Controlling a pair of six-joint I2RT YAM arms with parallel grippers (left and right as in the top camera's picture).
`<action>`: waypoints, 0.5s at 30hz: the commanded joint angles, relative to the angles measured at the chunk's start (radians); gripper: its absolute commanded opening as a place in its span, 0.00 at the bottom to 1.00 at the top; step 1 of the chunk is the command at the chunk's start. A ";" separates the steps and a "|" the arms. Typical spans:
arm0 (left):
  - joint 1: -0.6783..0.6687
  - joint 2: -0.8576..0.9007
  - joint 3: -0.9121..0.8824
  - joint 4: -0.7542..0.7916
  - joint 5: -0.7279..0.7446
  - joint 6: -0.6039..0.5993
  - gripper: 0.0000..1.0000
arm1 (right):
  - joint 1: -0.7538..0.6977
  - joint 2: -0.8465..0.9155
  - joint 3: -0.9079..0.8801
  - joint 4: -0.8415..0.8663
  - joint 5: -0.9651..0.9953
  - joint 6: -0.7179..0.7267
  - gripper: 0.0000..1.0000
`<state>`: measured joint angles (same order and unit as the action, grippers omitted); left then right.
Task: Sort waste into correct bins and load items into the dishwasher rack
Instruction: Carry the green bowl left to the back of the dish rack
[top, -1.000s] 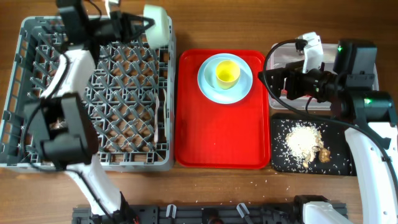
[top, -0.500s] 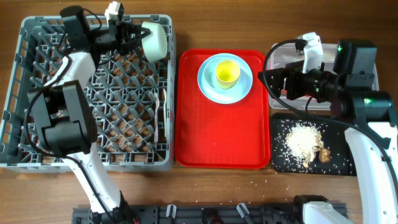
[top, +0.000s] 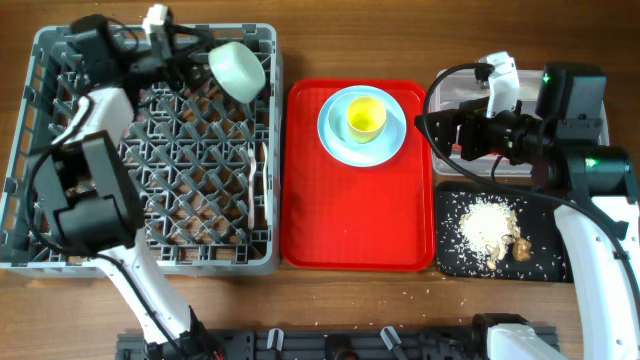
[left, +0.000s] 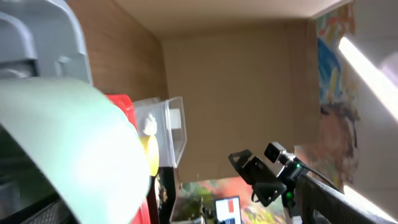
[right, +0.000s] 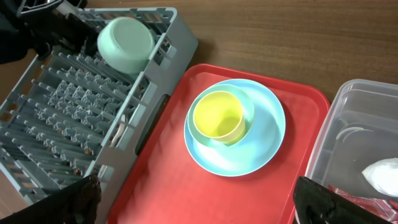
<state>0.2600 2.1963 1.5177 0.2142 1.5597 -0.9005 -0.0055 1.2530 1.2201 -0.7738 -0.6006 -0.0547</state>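
Observation:
A pale green bowl (top: 237, 68) (right: 126, 45) leans tilted against the pegs in the back right corner of the grey dishwasher rack (top: 150, 262). My left gripper (top: 193, 55) is open just left of its rim. The left wrist view shows the bowl (left: 68, 143) large and blurred, with dark fingers at the bottom corners. My right gripper (top: 432, 135) (right: 205, 205) hangs open and empty over the clear tub at the back right. A yellow cup (top: 366, 118) (right: 217, 116) stands on the light blue plate (top: 335, 135) (right: 261, 143). A white fork (top: 258, 185) lies in the rack.
The red tray (top: 355, 220) sits between the rack and the bins. The clear tub (top: 445, 90) at the back right holds a white napkin (right: 382, 174). In front of it, the black tray (top: 455, 255) carries rice scraps (top: 490, 228).
My left gripper lowered the bowl into the rack's back right corner, let go and drew back to the left. The right arm has not moved.

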 joint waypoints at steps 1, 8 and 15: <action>0.031 0.020 -0.001 -0.006 0.018 -0.002 1.00 | 0.002 0.006 -0.001 0.002 0.002 -0.017 1.00; 0.027 0.020 -0.001 -0.098 0.018 0.003 1.00 | 0.002 0.006 -0.001 0.002 0.002 -0.016 1.00; 0.031 0.020 -0.001 -0.311 0.018 0.138 1.00 | 0.002 0.006 -0.001 0.002 0.002 -0.016 1.00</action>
<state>0.2874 2.1963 1.5185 -0.0383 1.5589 -0.8513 -0.0055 1.2530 1.2198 -0.7738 -0.6006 -0.0547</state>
